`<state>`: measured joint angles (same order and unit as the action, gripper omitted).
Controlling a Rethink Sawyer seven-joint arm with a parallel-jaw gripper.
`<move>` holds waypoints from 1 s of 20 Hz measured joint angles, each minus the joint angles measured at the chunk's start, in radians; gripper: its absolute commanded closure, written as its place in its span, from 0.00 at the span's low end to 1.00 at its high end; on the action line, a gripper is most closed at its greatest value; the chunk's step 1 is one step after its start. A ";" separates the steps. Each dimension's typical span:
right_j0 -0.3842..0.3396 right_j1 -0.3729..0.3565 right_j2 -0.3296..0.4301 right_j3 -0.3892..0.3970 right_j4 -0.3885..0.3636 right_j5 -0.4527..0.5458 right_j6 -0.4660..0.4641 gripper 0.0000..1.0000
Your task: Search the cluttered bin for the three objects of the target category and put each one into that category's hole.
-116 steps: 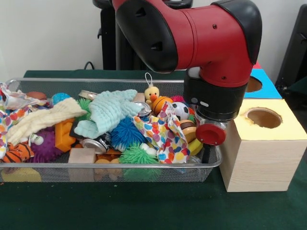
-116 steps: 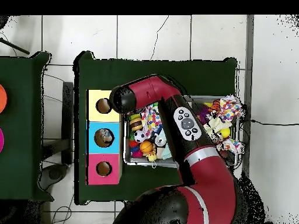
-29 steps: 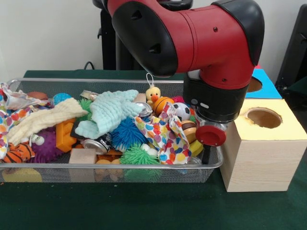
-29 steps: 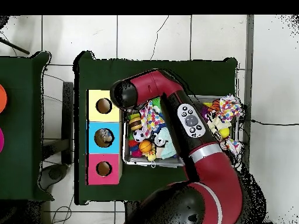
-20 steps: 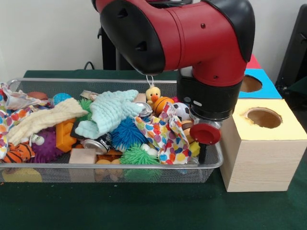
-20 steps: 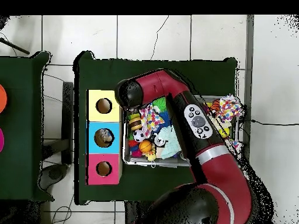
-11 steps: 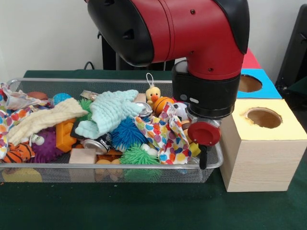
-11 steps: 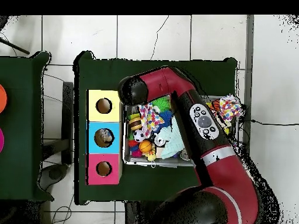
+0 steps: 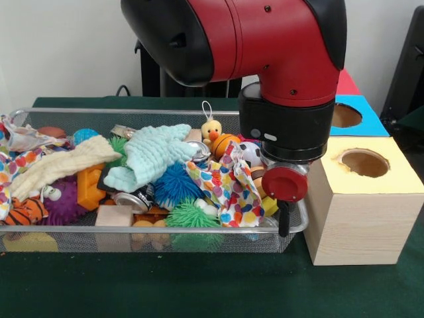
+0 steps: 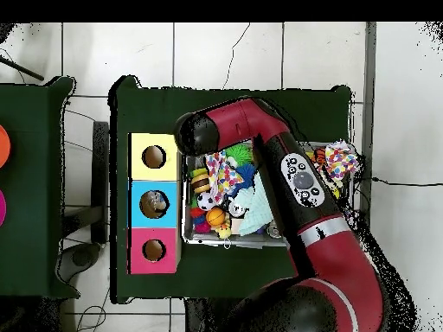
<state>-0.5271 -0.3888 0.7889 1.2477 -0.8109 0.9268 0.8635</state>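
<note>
A wire mesh bin (image 9: 132,228) is heaped with toys: a small soccer ball (image 9: 250,152), a mini basketball (image 9: 223,144), a yellow duck (image 9: 211,130), blue (image 9: 173,183) and green (image 9: 189,213) spiky balls, a crushed can (image 9: 132,200), a mint cloth (image 9: 152,154) and a polka-dot cloth (image 9: 225,189). My gripper (image 9: 283,222) hangs low at the bin's right end, just inside the rim beside the yellow box (image 9: 368,192). Nothing shows in it. In the overhead view the arm's wrist (image 10: 195,134) hides it.
Three boxes with round holes stand in a row beside the bin: yellow (image 10: 154,156), blue (image 10: 154,204) and pink (image 10: 154,250). The bulky red arm (image 10: 294,177) spans the bin. An orange brick (image 9: 88,187), a wooden block (image 9: 112,215) and a tiger plush (image 9: 23,211) lie at the left.
Over the last second and a half the arm swung a little left over the bin's right end, away from the yellow box. The bin's contents look unmoved.
</note>
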 measured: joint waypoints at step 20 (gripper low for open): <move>0.025 -0.006 0.000 -0.020 -0.010 -0.036 0.000 0.00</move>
<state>-0.5021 -0.3951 0.7889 1.2277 -0.8210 0.8910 0.8635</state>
